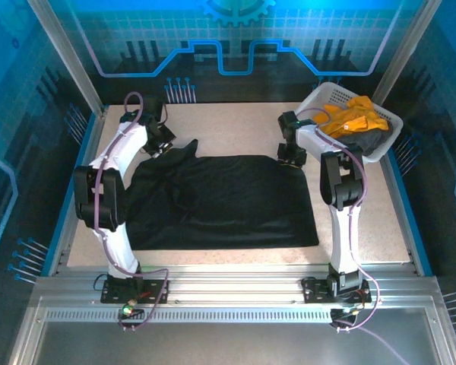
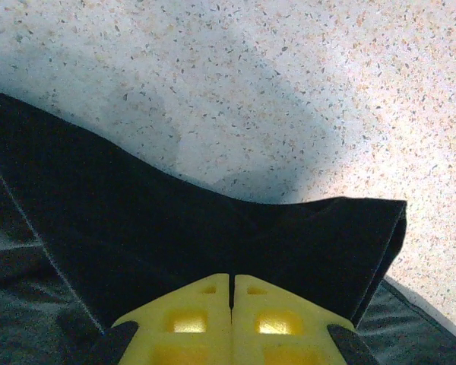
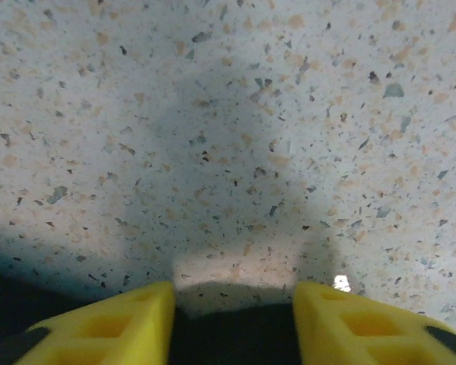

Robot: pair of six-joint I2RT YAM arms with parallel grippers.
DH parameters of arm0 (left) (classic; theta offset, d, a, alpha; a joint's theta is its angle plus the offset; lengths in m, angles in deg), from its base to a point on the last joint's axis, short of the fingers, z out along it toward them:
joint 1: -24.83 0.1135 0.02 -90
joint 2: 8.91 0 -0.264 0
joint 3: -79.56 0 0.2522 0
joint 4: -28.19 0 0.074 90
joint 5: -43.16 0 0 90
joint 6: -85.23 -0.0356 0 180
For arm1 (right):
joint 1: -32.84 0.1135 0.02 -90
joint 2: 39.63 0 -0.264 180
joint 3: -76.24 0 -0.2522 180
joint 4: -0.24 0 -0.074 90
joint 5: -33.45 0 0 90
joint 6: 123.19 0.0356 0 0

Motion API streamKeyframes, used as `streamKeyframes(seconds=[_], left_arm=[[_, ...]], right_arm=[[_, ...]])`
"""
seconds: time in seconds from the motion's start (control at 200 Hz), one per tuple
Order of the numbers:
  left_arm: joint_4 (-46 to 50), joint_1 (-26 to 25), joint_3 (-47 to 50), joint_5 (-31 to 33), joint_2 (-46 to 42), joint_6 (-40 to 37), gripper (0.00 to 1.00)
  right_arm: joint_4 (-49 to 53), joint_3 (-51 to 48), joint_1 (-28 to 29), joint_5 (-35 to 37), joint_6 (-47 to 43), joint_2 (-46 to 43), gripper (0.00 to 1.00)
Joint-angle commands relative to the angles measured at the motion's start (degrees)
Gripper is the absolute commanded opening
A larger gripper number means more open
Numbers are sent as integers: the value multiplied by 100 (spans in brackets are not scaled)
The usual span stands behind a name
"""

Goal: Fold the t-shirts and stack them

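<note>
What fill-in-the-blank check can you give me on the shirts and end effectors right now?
The left end effector is ___ on the black t-shirt.
The right end effector is ___, fingers apart.
The orange-yellow t-shirt lies in the ___ basket.
Missing: shut; open; white.

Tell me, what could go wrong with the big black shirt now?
1. The left gripper is shut on one part of the black shirt, while the right gripper is open at the shirt's edge. Pulling now might drag the shirt crooked.
2. The right gripper could close on the bare table and miss the cloth.
3. The basket sits close beside the right arm; a swing might bump it.
</note>
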Motion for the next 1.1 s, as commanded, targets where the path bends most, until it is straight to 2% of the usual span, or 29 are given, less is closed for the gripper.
streamKeyframes(seconds=[0.0, 0.04, 0.15, 0.295, 0.45, 0.59, 0.76, 1.0, 1.095], left_arm=[[156, -32, 150, 27, -457, 95, 0], [226, -32, 199, 99, -602, 104, 0], [342, -58, 486, 320, -1145, 147, 0], [419, -58, 1229, 552, -2002, 415, 0], [510, -51, 2003, 756, -2769, 526, 0], [640, -49, 2511, 853, -3305, 517, 0], [878, -58, 3181, 990, -4043, 522, 0], [1335, -58, 4061, 1199, -4961, 621, 0], [1378, -58, 4347, 1221, -5206, 658, 0]], right_arm=[[250, 85, -5, -46, -52, 161, 30], [219, 80, -31, -10, -57, 110, 24], [84, 41, -51, 97, -163, -161, 14], [55, -216, -33, -37, -170, -572, 11], [-38, -1092, 67, -149, 103, -1157, 7], [-307, -2077, 78, -176, 415, -1818, 7], [-384, -2613, 29, -189, 587, -2278, 6], [-230, -2327, -89, -325, 1177, -2441, 13], [-134, -2043, -99, -500, 1641, -2359, 21]])
